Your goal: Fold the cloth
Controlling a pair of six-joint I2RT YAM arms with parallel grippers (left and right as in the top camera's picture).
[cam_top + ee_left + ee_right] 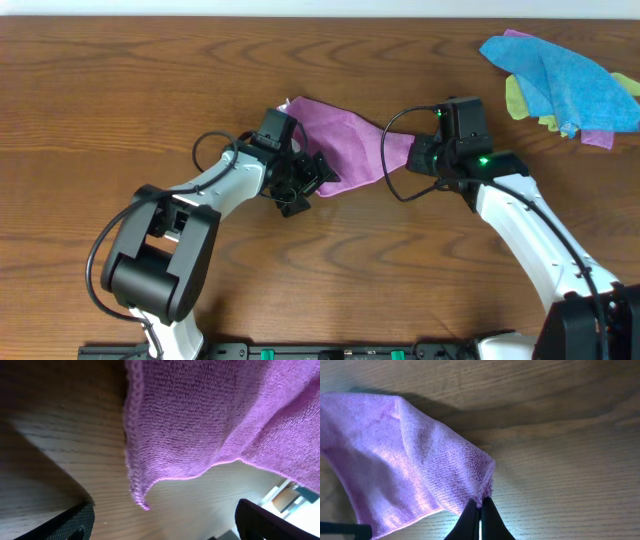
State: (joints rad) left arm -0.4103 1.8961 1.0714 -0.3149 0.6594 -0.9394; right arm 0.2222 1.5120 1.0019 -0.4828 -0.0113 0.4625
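Note:
The lilac cloth (pixel 345 145) hangs stretched between my two arms above the wooden table. My right gripper (pixel 480 506) is shut on one corner of the cloth (pixel 410 467), the fabric pinched at its tips and draping away to the left. My left gripper (pixel 162 522) stands open, its two black fingers (pixel 70 522) wide apart near the table. A free corner of the cloth (pixel 200 420) dangles just above the gap between them, touching neither. From overhead the left gripper (pixel 305 180) sits at the cloth's lower left edge and the right gripper (pixel 420 155) at its right end.
A pile of cloths lies at the table's far right corner: a bright blue cloth (pixel 570 75) on top, a yellow-green cloth (pixel 520 100) and a bit of purple showing beneath. Black cables loop beside both wrists.

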